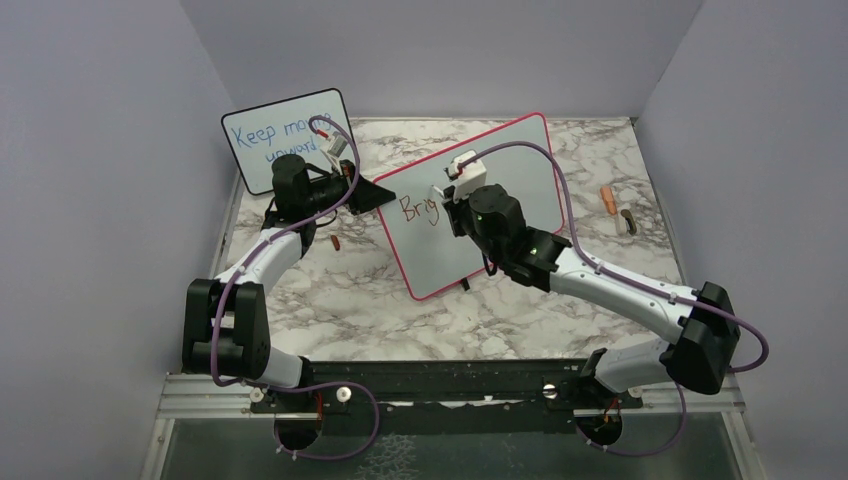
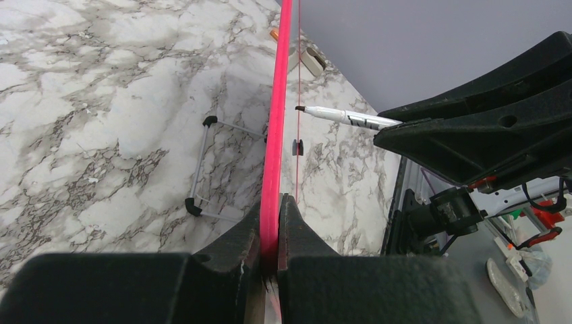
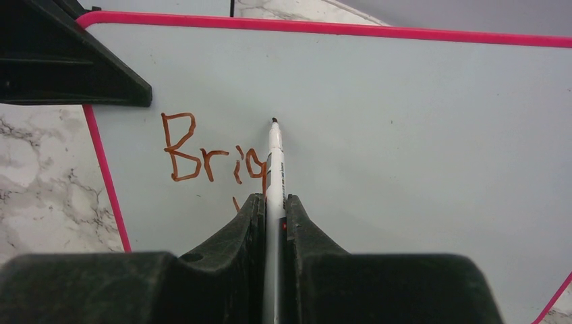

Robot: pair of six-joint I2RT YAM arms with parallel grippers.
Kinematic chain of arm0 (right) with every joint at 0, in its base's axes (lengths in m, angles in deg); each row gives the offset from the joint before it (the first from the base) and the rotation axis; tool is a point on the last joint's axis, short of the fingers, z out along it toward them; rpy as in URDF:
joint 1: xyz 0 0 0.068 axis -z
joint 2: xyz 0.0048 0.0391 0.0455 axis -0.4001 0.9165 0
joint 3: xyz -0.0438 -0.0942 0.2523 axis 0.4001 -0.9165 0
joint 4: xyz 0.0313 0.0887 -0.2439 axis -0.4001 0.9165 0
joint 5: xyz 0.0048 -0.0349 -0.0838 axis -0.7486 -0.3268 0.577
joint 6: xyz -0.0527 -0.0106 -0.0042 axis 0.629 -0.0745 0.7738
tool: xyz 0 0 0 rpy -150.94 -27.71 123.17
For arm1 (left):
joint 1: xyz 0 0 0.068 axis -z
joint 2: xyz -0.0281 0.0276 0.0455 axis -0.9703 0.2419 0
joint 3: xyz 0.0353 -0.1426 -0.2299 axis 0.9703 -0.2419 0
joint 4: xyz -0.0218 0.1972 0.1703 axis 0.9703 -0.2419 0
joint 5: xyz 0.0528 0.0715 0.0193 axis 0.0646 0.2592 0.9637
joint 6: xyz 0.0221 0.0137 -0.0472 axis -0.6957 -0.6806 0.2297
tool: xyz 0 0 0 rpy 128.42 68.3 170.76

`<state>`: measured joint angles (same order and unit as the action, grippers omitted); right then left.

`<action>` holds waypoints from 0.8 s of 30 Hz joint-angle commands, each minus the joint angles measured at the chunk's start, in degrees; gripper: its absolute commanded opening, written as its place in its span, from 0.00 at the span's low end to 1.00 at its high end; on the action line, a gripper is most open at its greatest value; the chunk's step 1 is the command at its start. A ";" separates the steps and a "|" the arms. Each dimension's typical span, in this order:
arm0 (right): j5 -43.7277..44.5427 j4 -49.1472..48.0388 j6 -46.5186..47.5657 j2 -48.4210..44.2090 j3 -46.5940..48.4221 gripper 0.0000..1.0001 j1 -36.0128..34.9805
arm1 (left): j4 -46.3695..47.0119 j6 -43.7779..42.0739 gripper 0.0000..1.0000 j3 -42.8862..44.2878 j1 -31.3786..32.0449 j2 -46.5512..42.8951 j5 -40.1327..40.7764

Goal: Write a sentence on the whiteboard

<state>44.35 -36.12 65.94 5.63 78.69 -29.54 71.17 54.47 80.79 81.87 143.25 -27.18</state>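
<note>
The whiteboard [image 1: 525, 175] stands tilted up on the marble table [image 1: 350, 300], near the middle and just right of the smaller black-framed board [image 1: 285, 140] with blue handwriting. The left gripper [image 2: 270, 223] is pinched tight on the whiteboard's pink frame at its left edge, the frame running straight up between the two black fingers in the left wrist view. A thin wire stand with black feet [image 2: 201, 169] shows behind the board on the marble. The right gripper [image 3: 273, 202] is closed narrowly on a white marker [image 3: 274, 162], which lies along the slot between its fingers with the dark tip pointing at the board. The tip sits at the board's face just right of the writing and appears to touch it. In the left wrist view the same marker [image 2: 344, 117] comes in from the right and its tip meets the board's surface line. The sentence [image 3: 209, 158] so far reads "Brig" in reddish-brown near the board's upper left, the last letter partly hidden behind the marker's barrel. From above the letters [image 1: 418, 208] sit just left of the right gripper's fingers. On the table well to the right lie a small orange piece [image 1: 608, 200] and a darker one [image 1: 628, 222] beside it, and a small reddish piece [image 1: 336, 242] lies near the left arm
</note>
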 commanded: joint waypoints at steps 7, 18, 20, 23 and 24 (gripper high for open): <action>0.73 -0.31 0.47 -1.58 0.02 0.01 0.30 | -4.64 -4.39 0.00 -0.72 0.89 2.18 1.18; 0.69 -0.80 0.66 -1.04 0.20 0.01 0.30 | -4.64 -4.41 0.00 -0.72 0.82 2.27 1.26; 0.76 -0.88 0.66 -0.79 0.27 0.01 0.30 | -4.64 -4.41 0.00 -0.64 0.82 2.32 1.26; 0.53 -0.97 0.66 -0.38 0.44 0.01 0.30 | -4.64 -4.41 0.00 -0.71 0.87 2.38 1.26; 0.43 -1.05 0.66 -0.24 0.51 0.01 0.30 | -4.64 -4.41 0.00 -0.71 0.86 2.43 1.26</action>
<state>44.35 -36.12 65.94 5.15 78.69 -29.54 71.17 54.47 80.81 81.87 143.25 -27.20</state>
